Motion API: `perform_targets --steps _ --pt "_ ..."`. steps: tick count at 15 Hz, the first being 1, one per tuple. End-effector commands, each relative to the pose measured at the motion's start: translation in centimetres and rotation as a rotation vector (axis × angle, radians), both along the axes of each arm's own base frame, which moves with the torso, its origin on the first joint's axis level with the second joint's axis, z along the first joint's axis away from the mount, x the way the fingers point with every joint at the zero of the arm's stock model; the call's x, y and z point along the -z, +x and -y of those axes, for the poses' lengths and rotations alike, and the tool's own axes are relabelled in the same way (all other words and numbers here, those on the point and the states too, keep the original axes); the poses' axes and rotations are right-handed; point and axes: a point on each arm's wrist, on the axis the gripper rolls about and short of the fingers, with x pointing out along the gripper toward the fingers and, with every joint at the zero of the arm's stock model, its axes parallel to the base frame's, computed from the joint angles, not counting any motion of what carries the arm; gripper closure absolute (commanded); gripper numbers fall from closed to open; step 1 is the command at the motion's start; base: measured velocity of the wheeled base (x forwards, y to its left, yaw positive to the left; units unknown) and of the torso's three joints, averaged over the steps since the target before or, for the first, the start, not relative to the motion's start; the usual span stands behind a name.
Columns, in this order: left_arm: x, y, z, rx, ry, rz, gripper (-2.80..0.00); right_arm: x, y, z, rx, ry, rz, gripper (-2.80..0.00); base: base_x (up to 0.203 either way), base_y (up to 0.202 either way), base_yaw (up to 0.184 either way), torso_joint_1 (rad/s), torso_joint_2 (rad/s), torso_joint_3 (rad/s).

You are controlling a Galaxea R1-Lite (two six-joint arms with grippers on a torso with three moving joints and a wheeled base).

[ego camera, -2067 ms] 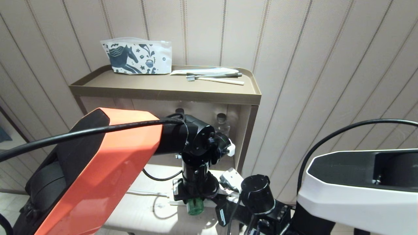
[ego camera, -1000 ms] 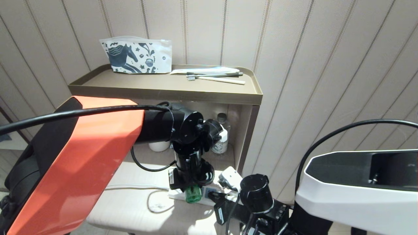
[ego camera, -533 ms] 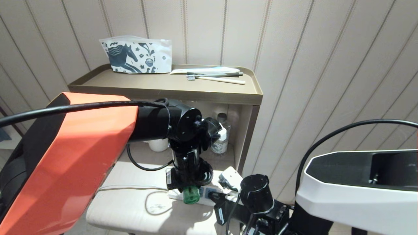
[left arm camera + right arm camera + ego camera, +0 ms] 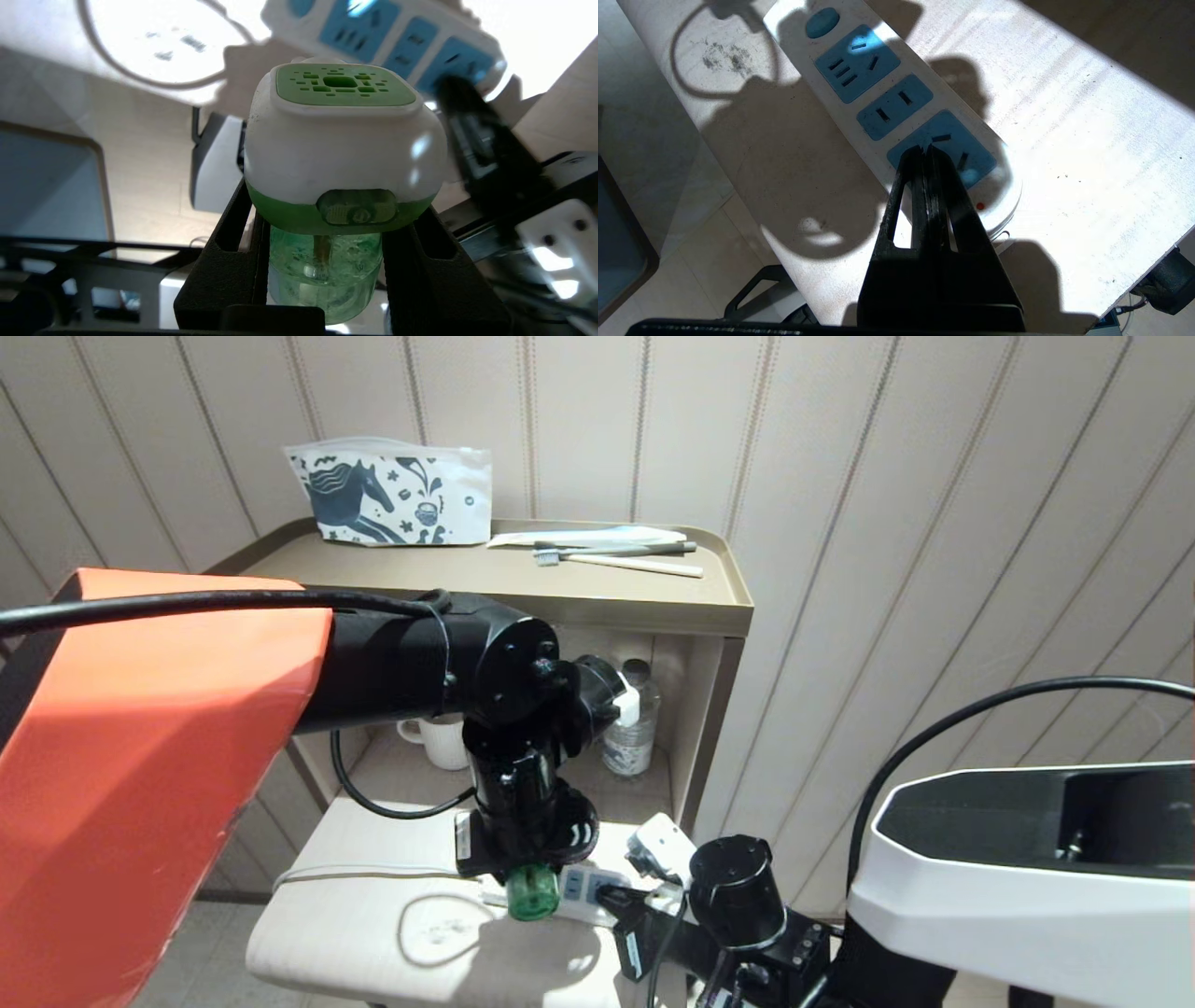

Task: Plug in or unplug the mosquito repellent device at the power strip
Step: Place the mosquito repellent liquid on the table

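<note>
The left tool [image 4: 327,261] is clamped on the 1 mosquito repellent device [image 4: 343,149], its 2 black fingers [image 4: 233,261] pressing the clear green bottle from either side just under the white-and-green head. In the head view the left tool [image 4: 529,870] points down from a bent black wrist, with the orange forearm reaching in from the left, and the mosquito repellent device [image 4: 532,892] hangs above the low table [image 4: 373,933], at the near end of the power strip [image 4: 597,887] and clear of its sockets.

The right tool [image 4: 927,154] is pinched together, its 2 fingers meeting at a narrow tip that rests on the power strip [image 4: 859,79] at the last blue socket panel; whether it presses down cannot be told. That view shows 3 blue socket panels in a row, 1 round blue button at the far end and 1 small red dot near the tool. The right arm comes in low from the right side of the head view.

Behind the table stands a brown cabinet [image 4: 579,602]. Its top carries 1 printed pouch [image 4: 392,495] and 2 toothbrushes [image 4: 616,557]. Its open shelf holds 1 white mug [image 4: 439,739] and 2 bottles, 1 of them now hidden behind the left arm.
</note>
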Motion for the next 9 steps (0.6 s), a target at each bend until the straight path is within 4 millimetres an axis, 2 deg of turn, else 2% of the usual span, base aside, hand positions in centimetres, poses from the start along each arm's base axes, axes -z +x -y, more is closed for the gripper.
perform_targets --steps 1,2,3,7,9 --pt "-2.4 -1.8 -1.9 -0.007 -0.012 0.012 0.0 -0.6 -0.2 0.1 -0.001 0.013 0.013 0.0 0.0 0.0 0.0 0.0 0.0 0.0" --pt "-4.1 -3.3 -3.4 -0.008 -0.029 0.028 0.0 -0.6 -0.2 0.1 -0.001 0.013 0.013 0.0 0.0 0.0 0.0 0.0 0.0 0.0" --pt "-4.7 -4.3 -4.4 -0.008 -0.024 0.023 0.0 -0.6 -0.2 0.1 -0.001 0.013 0.013 0.0 0.0 0.0 0.0 0.0 0.0 0.0" --pt "-4.8 -4.9 -5.0 -0.009 -0.014 0.016 0.0 -0.8 -0.3 0.2 -0.001 0.015 0.015 0.0 0.0 0.0 0.0 0.0 0.0 0.0" --pt "-6.0 -6.9 -7.2 -0.012 -0.015 0.03 0.0 -2.6 -0.9 0.7 -0.002 0.043 0.047 0.0 0.0 0.0 0.0 0.0 0.0 0.0"
